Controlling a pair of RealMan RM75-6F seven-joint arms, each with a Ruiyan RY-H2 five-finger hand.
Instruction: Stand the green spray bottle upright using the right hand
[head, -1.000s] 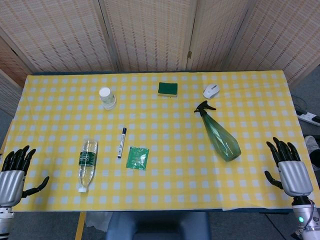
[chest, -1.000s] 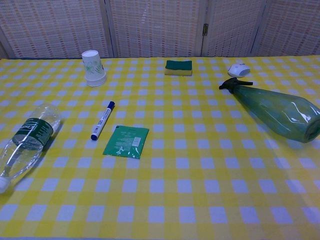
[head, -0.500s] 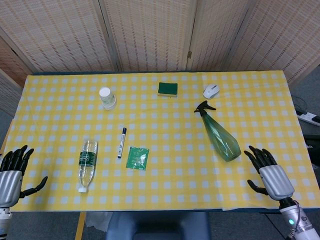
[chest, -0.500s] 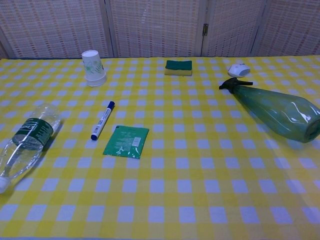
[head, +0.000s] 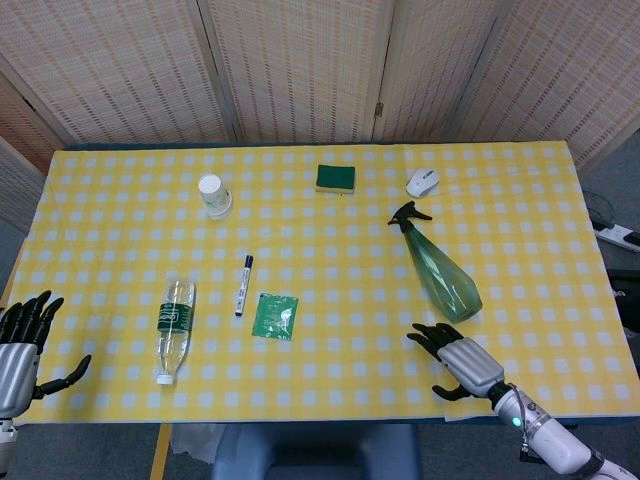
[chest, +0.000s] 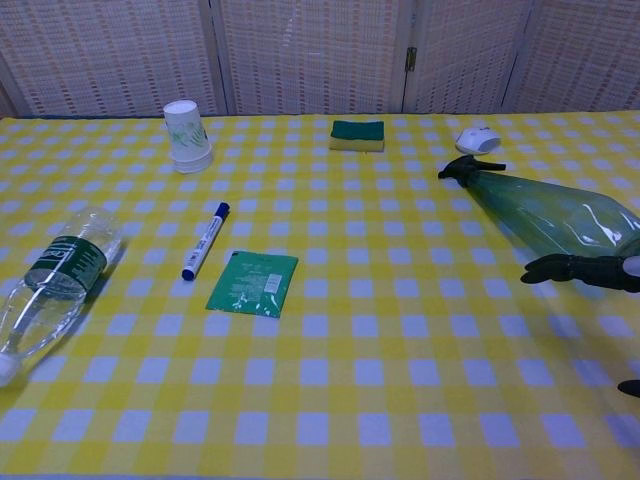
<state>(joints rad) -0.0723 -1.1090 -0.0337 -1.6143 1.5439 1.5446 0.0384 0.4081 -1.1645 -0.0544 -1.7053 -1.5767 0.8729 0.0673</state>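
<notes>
The green spray bottle (head: 440, 268) lies on its side right of the table's middle, its black trigger head pointing to the far side; in the chest view the green spray bottle (chest: 548, 215) runs off toward the right edge. My right hand (head: 456, 358) hovers just in front of the bottle's wide base, fingers spread, holding nothing; only the fingertips of my right hand (chest: 585, 270) show in the chest view. My left hand (head: 20, 345) stays at the near left corner with its fingers apart and nothing in it.
A clear water bottle (head: 175, 330) lies at the near left, with a blue marker (head: 243, 284) and a green packet (head: 274, 316) beside it. At the far side stand a paper cup (head: 213, 195), a green sponge (head: 335, 179) and a white mouse (head: 422, 182).
My right hand has swung in from the table's right edge to the left, ending near the spray bottle's base. The left hand has barely moved. The bottle has not moved.
</notes>
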